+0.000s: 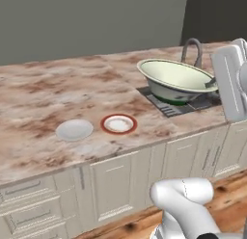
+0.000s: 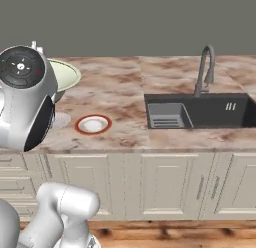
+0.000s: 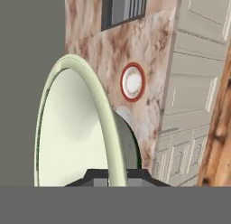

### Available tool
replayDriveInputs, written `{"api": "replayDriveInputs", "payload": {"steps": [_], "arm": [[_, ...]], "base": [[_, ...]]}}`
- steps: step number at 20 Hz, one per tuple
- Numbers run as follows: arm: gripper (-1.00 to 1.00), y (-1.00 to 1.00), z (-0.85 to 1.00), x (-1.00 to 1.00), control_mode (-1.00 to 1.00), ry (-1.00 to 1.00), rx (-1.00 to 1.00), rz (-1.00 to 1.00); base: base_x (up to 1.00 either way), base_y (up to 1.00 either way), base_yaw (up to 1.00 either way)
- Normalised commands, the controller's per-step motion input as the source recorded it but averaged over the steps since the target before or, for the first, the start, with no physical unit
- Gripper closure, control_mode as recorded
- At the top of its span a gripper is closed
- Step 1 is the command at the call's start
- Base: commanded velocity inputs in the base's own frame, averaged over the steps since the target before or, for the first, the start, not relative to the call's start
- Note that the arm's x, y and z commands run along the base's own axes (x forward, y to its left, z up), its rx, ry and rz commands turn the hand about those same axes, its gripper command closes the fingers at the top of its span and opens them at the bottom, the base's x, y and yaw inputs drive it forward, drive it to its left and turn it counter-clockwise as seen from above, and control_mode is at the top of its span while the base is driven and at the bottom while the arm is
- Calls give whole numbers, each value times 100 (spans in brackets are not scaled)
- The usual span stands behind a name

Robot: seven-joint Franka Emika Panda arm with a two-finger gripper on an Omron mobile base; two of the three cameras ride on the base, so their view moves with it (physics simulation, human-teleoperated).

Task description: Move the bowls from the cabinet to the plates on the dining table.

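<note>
Closest to where I stand, the white arm bends up from the base in front of the cream drawer fronts (image 1: 34,204) and the wooden floor (image 1: 226,194), and its gripper (image 3: 116,175) is pinched tight on the rim of the wide cream-white bowl (image 1: 176,79), one finger tip inside the wall and one outside. That rim grip looks chosen because the bowl is far too wide to take across its body; an edge is the only thing the fingers can close on. Held by one side this way, the bowl hangs in the air above the dining table (image 1: 43,93), its mouth facing up and tipped a little, so the rim reads as a slanted oval in the left base view, with the dark green base underneath. Being round it has no real long axis; what matters is that the opening faces upward and the base downward, ready for setting down. Beyond the drawer fronts, on the marbled top, two plates lie just beside each other near the front edge: the red-rimmed plate (image 1: 118,123) and a plain grey plate (image 1: 74,129), both bare. The bowl is well apart from them, nearer to me and away from the sink (image 2: 200,112) and its curved tap (image 2: 206,67) farther back. I judge this a carry toward one plate, not yet a placement.
</note>
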Motion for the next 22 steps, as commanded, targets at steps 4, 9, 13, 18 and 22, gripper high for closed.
{"api": "replayDriveInputs", "payload": {"steps": [4,9,13,18,22], "arm": [[100,0,0,0,100,0,0,0],[100,0,0,0,100,0,0,0],[100,0,0,0,100,0,0,0],[100,0,0,0,100,0,0,0],[100,0,0,0,100,0,0,0]], "base": [[86,-7,48],[100,-45,6],[52,0,-6],[0,0,0],[0,0,0]]}}
